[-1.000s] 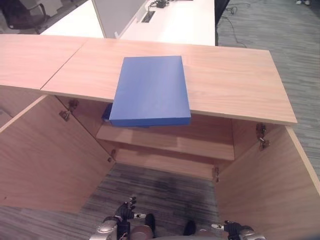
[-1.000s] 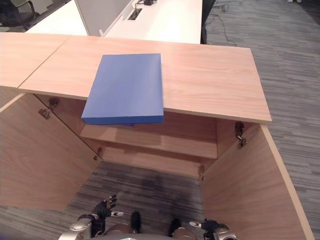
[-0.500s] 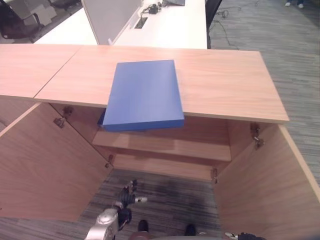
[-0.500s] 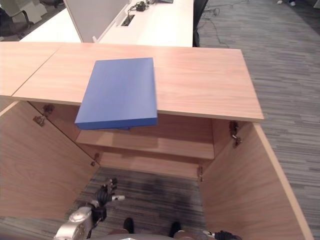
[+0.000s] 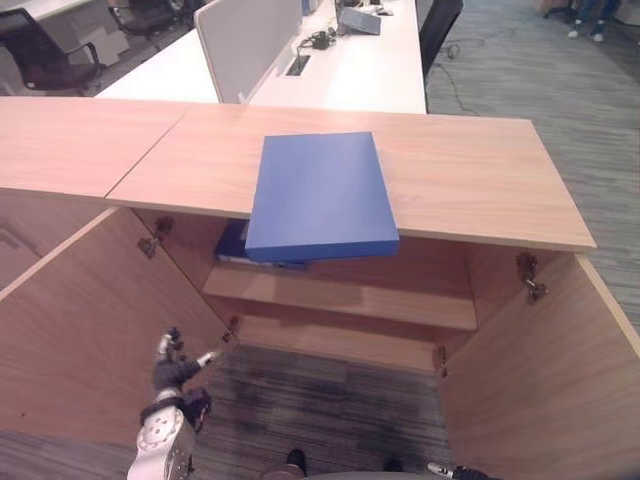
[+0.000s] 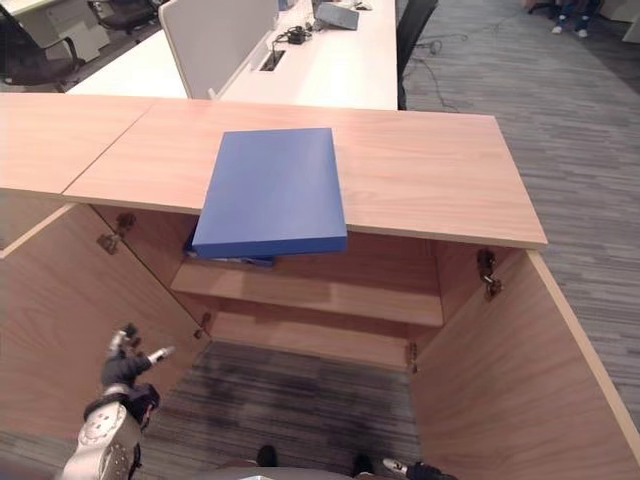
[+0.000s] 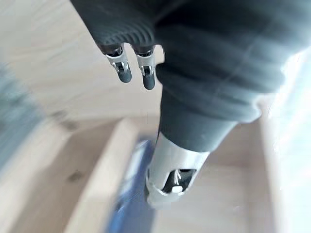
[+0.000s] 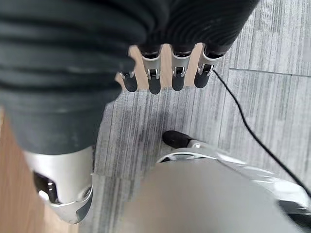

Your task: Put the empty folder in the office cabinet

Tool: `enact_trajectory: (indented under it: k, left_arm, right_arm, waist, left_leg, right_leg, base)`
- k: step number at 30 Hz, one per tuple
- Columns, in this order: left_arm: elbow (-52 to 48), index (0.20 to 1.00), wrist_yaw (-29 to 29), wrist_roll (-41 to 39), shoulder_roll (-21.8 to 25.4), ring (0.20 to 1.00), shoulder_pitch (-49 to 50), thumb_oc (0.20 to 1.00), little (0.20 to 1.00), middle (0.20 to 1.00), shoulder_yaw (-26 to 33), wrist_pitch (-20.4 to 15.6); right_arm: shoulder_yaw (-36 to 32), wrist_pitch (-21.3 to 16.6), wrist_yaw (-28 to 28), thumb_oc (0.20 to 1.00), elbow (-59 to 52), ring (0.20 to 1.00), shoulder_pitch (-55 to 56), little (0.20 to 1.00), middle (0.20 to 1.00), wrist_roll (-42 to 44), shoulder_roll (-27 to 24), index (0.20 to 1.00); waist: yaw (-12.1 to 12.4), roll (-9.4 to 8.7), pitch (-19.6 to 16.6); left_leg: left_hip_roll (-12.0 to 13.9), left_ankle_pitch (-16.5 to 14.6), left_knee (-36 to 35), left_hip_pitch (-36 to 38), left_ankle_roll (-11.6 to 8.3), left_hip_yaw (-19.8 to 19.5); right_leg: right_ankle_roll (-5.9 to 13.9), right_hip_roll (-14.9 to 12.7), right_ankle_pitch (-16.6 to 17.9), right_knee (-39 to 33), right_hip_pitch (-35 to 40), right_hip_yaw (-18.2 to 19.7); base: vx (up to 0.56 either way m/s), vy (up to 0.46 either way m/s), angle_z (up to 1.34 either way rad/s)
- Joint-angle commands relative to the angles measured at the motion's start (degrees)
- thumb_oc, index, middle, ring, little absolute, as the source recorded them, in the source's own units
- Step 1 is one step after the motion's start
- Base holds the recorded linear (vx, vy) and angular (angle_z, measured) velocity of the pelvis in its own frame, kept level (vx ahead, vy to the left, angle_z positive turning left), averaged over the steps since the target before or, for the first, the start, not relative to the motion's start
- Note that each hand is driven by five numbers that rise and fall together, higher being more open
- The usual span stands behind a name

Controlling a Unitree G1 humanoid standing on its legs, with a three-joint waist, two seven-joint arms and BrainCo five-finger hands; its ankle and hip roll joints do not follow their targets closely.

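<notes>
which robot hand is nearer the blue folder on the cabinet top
Left. The left robot hand is raised by the open left door, below the blue folder. The right robot hand hangs low over the floor, farther off.

There was one blue folder (image 5: 320,194) on the cabinet top (image 5: 470,180), and one more blue item (image 5: 236,247) lay on the shelf (image 5: 340,296) below it (its kind could not be told). The cabinet had two open doors, a left door (image 5: 90,320) and a right door (image 5: 550,370). Two robot hands showed: the left hand (image 5: 172,372) and the right hand (image 8: 165,73).
</notes>
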Motion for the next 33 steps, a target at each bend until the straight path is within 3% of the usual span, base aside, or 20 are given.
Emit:
enact_trajectory:
  k: [1, 2, 4, 9, 12, 15, 17, 21, 33]
  left_arm:
    - [-4.94, 1.0, 6.21, 3.39, 0.0, 1.0, -1.75, 1.0, 1.0, 1.0, 4.28, -4.52]
    - [-4.99, 1.0, 6.28, 3.46, 0.0, 1.0, -1.77, 1.0, 1.0, 1.0, 4.29, -4.47]
    - [-8.71, 1.0, 11.22, 11.07, 2.09, 1.0, -3.23, 1.0, 1.0, 1.0, 6.47, -4.93]
    - [-16.11, 1.0, 15.41, 25.43, 7.34, 1.0, -6.62, 1.0, 1.0, 1.0, 6.61, -4.52]
    - [-21.1, 1.0, 13.76, 31.23, 11.81, 1.0, -9.45, 1.0, 1.0, 1.0, 3.68, -5.07]
    - [-26.21, 1.0, 7.97, 33.54, 16.31, 1.0, -12.34, 1.0, 1.0, 1.0, -0.25, -6.42]
    - [-30.19, 1.0, 1.16, 26.98, 17.23, 1.0, -13.38, 1.0, 1.0, 1.0, -3.21, -8.51]
    - [-34.12, 1.0, -6.03, 17.73, 18.0, 1.0, -14.5, 1.0, 1.0, 1.0, -6.32, -8.86]
    - [-35.26, 1.0, -12.75, 11.44, 17.3, 1.0, -16.07, 1.0, 1.0, 1.0, -14.79, -7.68]
  right_arm:
    - [2.34, -1.09, -1.26, 1.0, 3.46, 1.0, -2.84, 1.0, 1.0, 1.25, 2.1, 1.0]
    - [2.35, -1.11, -1.27, 1.0, 3.49, 1.0, -2.89, 1.0, 1.0, 1.26, 2.14, 1.0]
    - [2.26, -1.8, -2.39, 1.0, 4.03, 1.0, -2.47, 1.0, 1.0, 1.71, 2.77, 1.0]
    - [3.08, -2.92, -3.6, 1.0, 5.83, 1.0, -2.07, 1.0, 1.0, 1.2, 2.88, 1.0]
    - [3.89, -3.3, -3.82, 1.0, 6.67, 1.0, -2.81, 1.0, 1.0, 0.8, 2.68, 1.0]
    - [4.28, -3.2, -3.5, 1.0, 7.19, 1.0, -4.03, 1.0, 1.0, 0.45, 2.5, 1.0]
    - [4.18, -2.97, -3.1, 1.0, 7.26, 1.0, -4.85, 1.0, 1.0, 0.79, 2.05, 1.0]
    - [4.0, -1.98, -1.41, 1.0, 6.88, 1.0, -5.53, 1.0, 1.0, 1.19, 1.9, 1.0]
    - [5.0, -1.76, -0.24, 1.0, 6.17, 1.0, -4.78, 1.0, 1.0, -0.38, 1.94, 1.0]
  waist:
    - [0.62, -4.01, -0.24]
    - [0.6, -4.05, -0.21]
    - [0.76, -4.53, -0.28]
    - [0.61, -5.02, -0.26]
    - [0.33, -5.02, -0.33]
    - [-0.14, -4.71, -0.56]
    - [-0.62, -4.43, -0.76]
    - [-1.45, -4.0, -1.33]
    - [-2.39, -4.36, -1.32]
  left_leg:
    - [-1.76, -4.11, 0.23, 0.68, 0.29, -0.71]
    - [-1.76, -4.1, 0.23, 0.68, 0.28, -0.73]
    - [-1.36, -3.98, 0.23, 0.77, -0.14, -0.81]
    - [-0.92, -3.87, 0.23, 0.93, -0.69, -0.7]
    - [-0.74, -3.98, 0.23, 1.08, -0.82, -0.53]
    - [-0.65, -4.37, 0.23, 1.56, -0.8, -0.2]
    - [-0.73, -4.58, 0.23, 1.74, -0.71, 0.1]
    - [-0.83, -4.86, 0.23, 2.04, -0.55, 0.38]
    - [-0.72, -5.0, 0.23, 2.32, -0.59, 0.74]
  right_leg:
    - [3.93, -3.32, 0.69, 0.41, 1.42, -0.52]
    - [3.93, -3.32, 0.68, 0.41, 1.43, -0.54]
    - [3.93, -3.11, 0.48, 0.41, 1.63, -0.93]
    - [4.06, -2.85, 0.31, 0.41, 1.82, -1.26]
    - [4.19, -2.86, 0.38, 0.41, 1.87, -1.43]
    - [4.29, -2.86, 0.39, 0.41, 2.2, -1.41]
    - [4.32, -2.96, 0.57, 0.41, 2.25, -1.39]
    - [4.32, -2.87, 0.64, 0.41, 2.26, -1.13]
    - [4.36, -2.54, 0.6, 0.41, 2.49, -0.85]
  base:
    - [0.0, 0.0, 0.0]
    - [0.01, -0.035, -0.02]
    - [0.01, -0.038, -0.02]
    - [0.0, -0.009, 0.02]
    - [0.0, 0.0, 0.0]
    - [0.0, 0.0, 0.0]
    - [0.0, 0.0, 0.0]
    - [0.01, 0.0, -0.03]
    - [0.0, 0.0, -0.01]
